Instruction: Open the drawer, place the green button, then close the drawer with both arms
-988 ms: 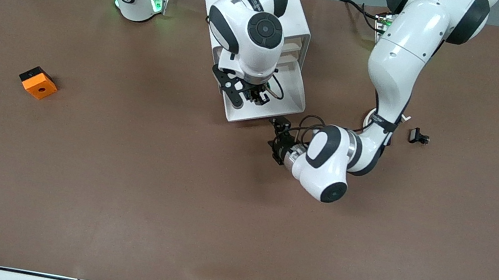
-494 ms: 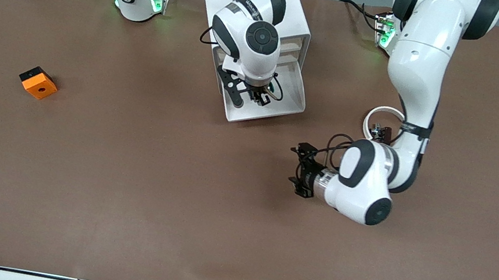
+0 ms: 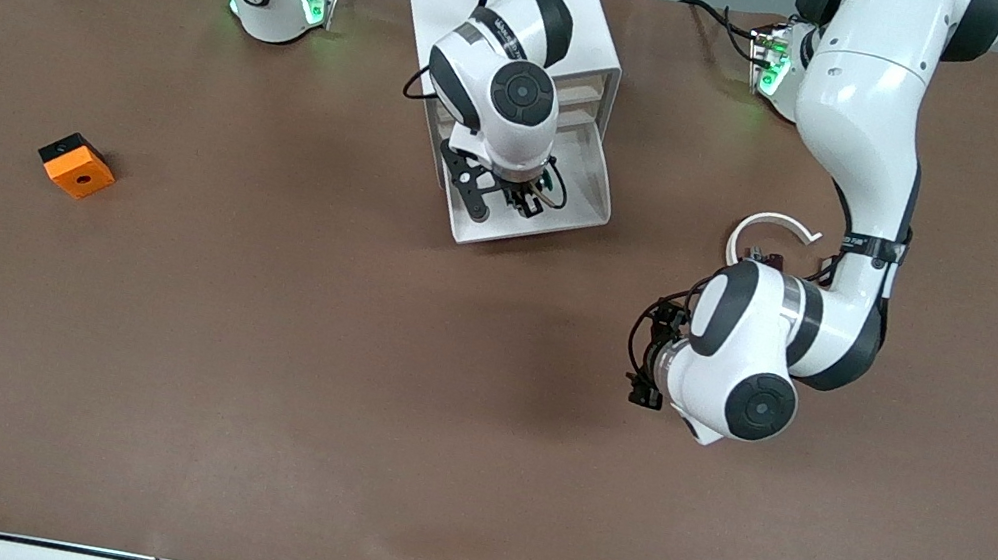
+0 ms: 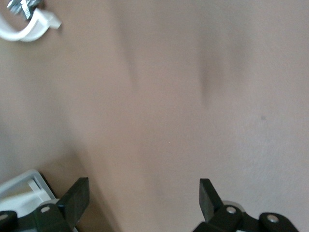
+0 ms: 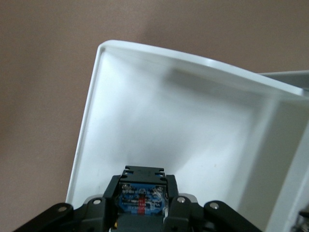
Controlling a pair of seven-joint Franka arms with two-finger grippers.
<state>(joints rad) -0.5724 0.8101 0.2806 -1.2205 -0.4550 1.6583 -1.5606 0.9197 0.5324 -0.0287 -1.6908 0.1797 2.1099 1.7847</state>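
Note:
The lowest drawer of the white cabinet stands pulled out toward the front camera. My right gripper hangs over the drawer's inside, shut on the button, whose blue base and black body show between the fingers. The white drawer floor lies just below it. My left gripper is open and empty over bare table, nearer the front camera than the drawer and toward the left arm's end. Its fingertips stand wide apart.
An orange square block lies toward the right arm's end of the table. A white open ring with a small dark piece lies beside the left arm and also shows in the left wrist view. Brown table mat covers the table.
The left arm has drawn away from the drawer's front, toward the front camera and its own end. The right gripper has shifted slightly over the drawer, still holding the button.

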